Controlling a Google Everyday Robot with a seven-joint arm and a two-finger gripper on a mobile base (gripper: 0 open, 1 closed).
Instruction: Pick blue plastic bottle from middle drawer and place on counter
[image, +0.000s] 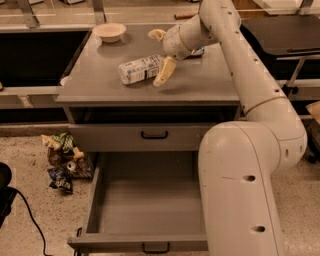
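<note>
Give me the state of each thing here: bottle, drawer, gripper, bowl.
blue plastic bottle: lying on its side on the counter.
middle drawer: pulled out, empty.
gripper: over the counter at the bottle's right end, jaws open.
bowl: upright on the counter's back left corner.

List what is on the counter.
On the counter: the blue plastic bottle on its side, a pale bowl at a far corner, and the open pincer at the bottle's end. The arm covers most of a bluish item behind it.
</note>
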